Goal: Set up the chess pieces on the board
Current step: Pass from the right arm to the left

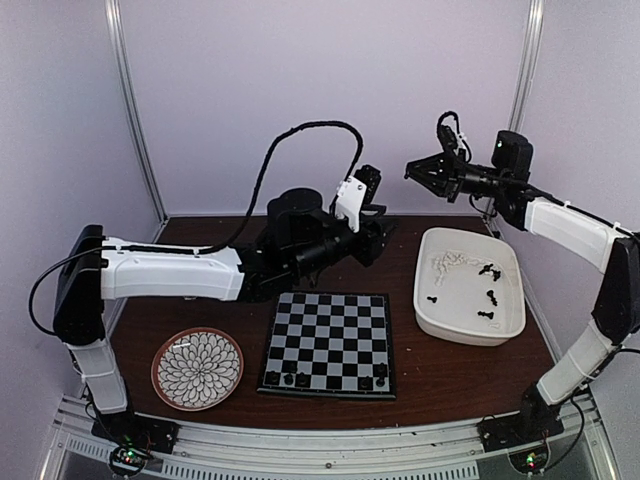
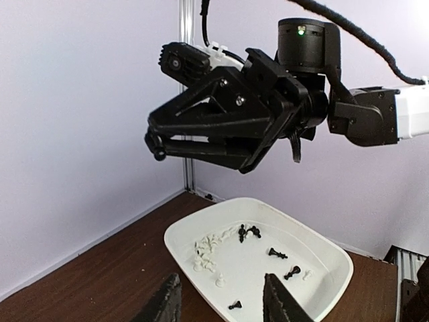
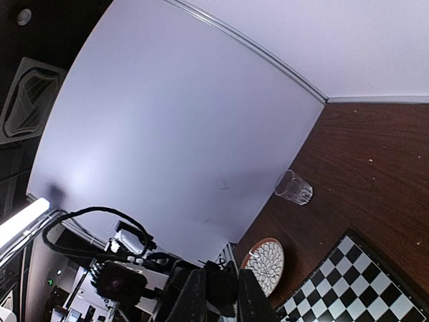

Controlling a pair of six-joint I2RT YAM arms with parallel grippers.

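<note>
Closest of all, the left arm's base (image 1: 130, 440) and the right arm's base (image 1: 520, 435) sit bolted at the near edge of the brown desk (image 1: 450, 385). Just beyond them the board (image 1: 328, 343) lies flat near the middle. A few black pieces (image 1: 289, 379) stand along its nearest row, some toward the left corner and some toward the right.

Left of the board, near it but apart, rests a round flower-patterned plate (image 1: 197, 368). To the right sits a white tub (image 1: 505, 325). It holds a heap of white pieces (image 1: 447, 262) at its far left and several loose black pieces (image 1: 490, 270) scattered across its floor.

The left hand (image 2: 221, 305) hangs above the desk past the board's far edge and faces the tub. Its fingers stand moderately wide with nothing between them.

The right hand (image 1: 412, 168) is raised high over the far left side of the tub, pointing left. Its fingers are drawn narrow, meeting at the tips. I cannot tell whether a tiny piece is pinched there.

A clear glass (image 3: 293, 187) stands upright on the desk by the left wall, seen only in the right wrist view.
</note>
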